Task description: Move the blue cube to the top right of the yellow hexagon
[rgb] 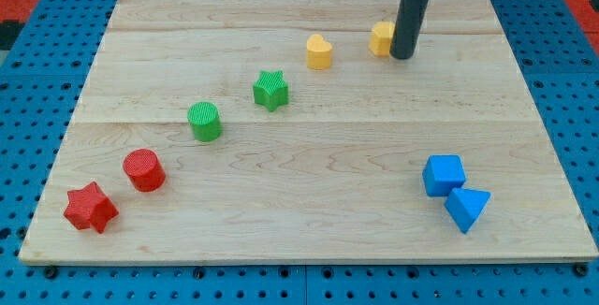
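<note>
Nearest the lower edge: one red plastic star point(91, 208) at lower left and one blue plastic wedge point(467, 208) at lower right, touching the one blue plastic cube point(443, 174) above-left of it. Judged light, rigid, smooth; push a flat face, lower-left side. Also one red cylinder point(144, 169), one green cylinder point(204, 121), one green star point(270, 90), one yellow heart point(319, 51), one yellow hexagon point(381, 38) on the wooden bench point(328, 155). No jaws fitted; my tip point(402, 56) sits just right of the hexagon, well apart from the cube
</note>
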You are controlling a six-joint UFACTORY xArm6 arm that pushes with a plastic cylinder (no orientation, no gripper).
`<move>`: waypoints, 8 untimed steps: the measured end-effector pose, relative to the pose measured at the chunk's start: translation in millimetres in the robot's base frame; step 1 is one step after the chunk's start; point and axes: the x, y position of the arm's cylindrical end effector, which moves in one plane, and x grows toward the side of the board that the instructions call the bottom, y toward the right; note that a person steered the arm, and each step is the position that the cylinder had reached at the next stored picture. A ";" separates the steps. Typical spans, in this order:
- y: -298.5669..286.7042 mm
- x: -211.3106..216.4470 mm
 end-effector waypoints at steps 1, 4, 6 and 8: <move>-5.0 -0.3; 168.5 263.5; 48.3 282.5; 0.5 215.5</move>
